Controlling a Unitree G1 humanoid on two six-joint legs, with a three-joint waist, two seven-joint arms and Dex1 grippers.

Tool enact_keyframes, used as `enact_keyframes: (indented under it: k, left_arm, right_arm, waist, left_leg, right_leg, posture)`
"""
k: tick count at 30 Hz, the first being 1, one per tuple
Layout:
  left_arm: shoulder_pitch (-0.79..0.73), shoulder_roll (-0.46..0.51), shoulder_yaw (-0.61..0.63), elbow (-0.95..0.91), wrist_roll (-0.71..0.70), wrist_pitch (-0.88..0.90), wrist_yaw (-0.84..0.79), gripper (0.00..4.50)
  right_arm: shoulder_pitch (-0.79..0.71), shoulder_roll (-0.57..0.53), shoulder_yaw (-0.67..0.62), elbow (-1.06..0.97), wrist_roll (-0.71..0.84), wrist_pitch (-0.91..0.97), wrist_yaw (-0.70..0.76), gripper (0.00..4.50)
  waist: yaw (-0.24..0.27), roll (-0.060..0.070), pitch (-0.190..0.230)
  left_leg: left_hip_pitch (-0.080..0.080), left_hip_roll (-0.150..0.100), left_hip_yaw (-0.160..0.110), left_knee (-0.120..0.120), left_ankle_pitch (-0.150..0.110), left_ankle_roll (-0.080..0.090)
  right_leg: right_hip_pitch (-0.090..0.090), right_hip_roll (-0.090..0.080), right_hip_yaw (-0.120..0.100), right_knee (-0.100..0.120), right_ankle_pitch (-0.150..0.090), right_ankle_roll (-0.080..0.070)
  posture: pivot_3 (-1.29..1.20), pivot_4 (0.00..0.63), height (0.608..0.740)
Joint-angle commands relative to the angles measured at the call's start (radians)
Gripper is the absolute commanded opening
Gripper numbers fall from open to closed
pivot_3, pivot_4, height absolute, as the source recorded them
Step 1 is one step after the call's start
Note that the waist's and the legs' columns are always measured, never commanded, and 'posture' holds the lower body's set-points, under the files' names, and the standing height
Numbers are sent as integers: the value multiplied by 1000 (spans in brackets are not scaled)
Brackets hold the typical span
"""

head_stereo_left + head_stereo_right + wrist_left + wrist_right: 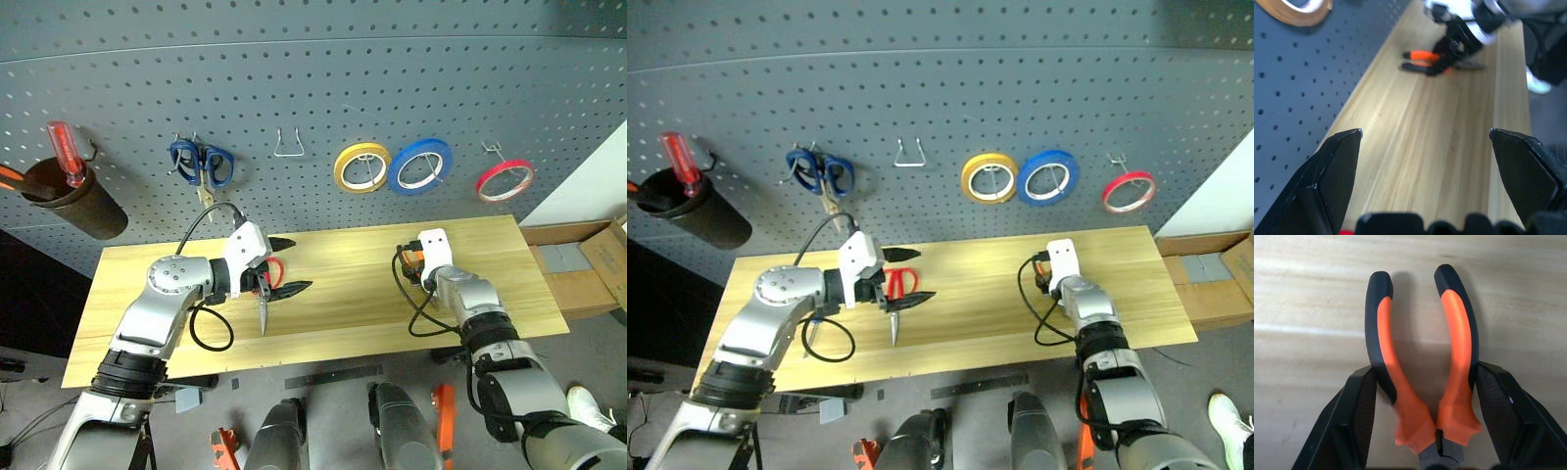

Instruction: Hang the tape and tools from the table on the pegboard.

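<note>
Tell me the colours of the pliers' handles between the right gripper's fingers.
Orange with black outer grips on the pliers; right wrist view shows it best.

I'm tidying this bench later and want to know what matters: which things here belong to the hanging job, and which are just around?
Job:
- red tape, on a pegboard hook
- pliers, on the table, between the right hand's fingers
- red scissors, under the left hand

Just around:
- yellow tape
- blue tape
- blue scissors
- red screwdriver in a cup

red tape (505,181) hooked on pegboard (313,88); pliers (1422,357), scissors (898,294) flat on table (343,313).
</note>
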Motion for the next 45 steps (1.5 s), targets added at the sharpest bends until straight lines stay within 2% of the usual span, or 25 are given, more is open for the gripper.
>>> enact_keyframes:
  k: [1, 3, 6, 9, 11, 14, 17, 23, 35, 40, 45]
  left_arm:
    - [34, 1, 62, -50, -41, -4, 20, 4500]
    - [68, 9, 93, -71, -69, 4, 19, 4500]
    - [107, 11, 133, -99, -111, 14, 11, 4500]
    - [159, 13, 190, -131, -176, 38, 4, 4500]
    - [179, 12, 208, -141, -187, 33, 11, 4500]
    - [207, -7, 253, -157, -225, 32, 42, 4500]
    - [212, -21, 273, -165, -246, 35, 66, 4500]
    - [218, -49, 325, -212, -296, 35, 124, 4500]
    - [228, -66, 422, -274, -361, 40, 236, 4500]
    - [230, -69, 446, -275, -353, 28, 282, 4500]
    - [231, -70, 445, -279, -336, 9, 307, 4500]
  right_arm:
    - [68, 7, 28, -305, 1, 68, 5, 2565]
    - [146, 27, 58, -564, 13, 141, -2, 2565]
    - [240, 61, 98, -843, 22, 232, -18, 2564]
    - [352, 99, 222, -1149, -6, 263, -54, 2564]
    - [376, 122, 259, -1236, -18, 279, -81, 2564]
    - [326, 153, 302, -1292, -64, 226, -126, 2564]
    - [234, 183, 288, -1246, -90, 175, -156, 2564]
    - [13, 233, 252, -1011, -98, -32, -165, 2564]
    - [-249, 405, 220, -747, 25, -208, -81, 2564]
    - [-365, 426, 198, -585, 72, -318, -57, 2564]
    - [-486, 430, 168, -353, 88, -510, -41, 2564]
  waist:
    - [-1, 0, 0]
    - [-4, 0, 0]
    - [-4, 0, 0]
    - [1, 0, 0]
    - [2, 0, 0]
    - [3, 0, 0]
    - [7, 0, 0]
    - [7, -5, -3]
    - [21, -8, -6]
    - [33, -10, -8]
    - [35, -15, -14]
  left_leg:
    - [-1, 0, 0, 0, 0, 0]
    - [-1, 0, 0, -1, 0, 0]
    - [-1, 0, 0, -1, 0, 0]
    - [-1, 1, -1, -1, -2, 3]
    - [-1, 1, 0, -1, -3, 3]
    - [0, 0, 1, 0, -3, 3]
    - [1, 0, 2, 1, -3, 3]
    - [1, 1, 4, 1, -1, 0]
    - [-1, 1, 8, -1, 1, -4]
    - [-1, 1, 8, -1, 2, -4]
    - [-1, 1, 8, -1, 2, -5]
  right_leg:
    - [-2, 0, 0, 0, 0, 0]
    - [-4, 0, 4, 1, 0, 0]
    - [-6, 1, 8, 2, 0, 0]
    - [-8, 2, 9, 3, 0, 0]
    - [-8, 2, 10, 3, 0, 0]
    - [-9, 2, 13, 6, 1, 1]
    - [-9, 2, 14, 8, 1, 1]
    - [-14, 3, 15, 13, 2, 0]
    - [-19, 3, 19, 13, 2, 0]
    - [-19, 3, 19, 13, 2, 0]
    - [-19, 3, 18, 13, 3, -1]
  posture:
    - [-154, 243, 740]
    - [-153, 243, 740]
    - [-148, 245, 740]
    - [-147, 250, 740]
    - [-147, 250, 740]
    - [-139, 249, 740]
    - [-126, 241, 740]
    - [-86, 220, 740]
    - [-3, 192, 740]
    - [27, 179, 740]
    - [60, 167, 740]
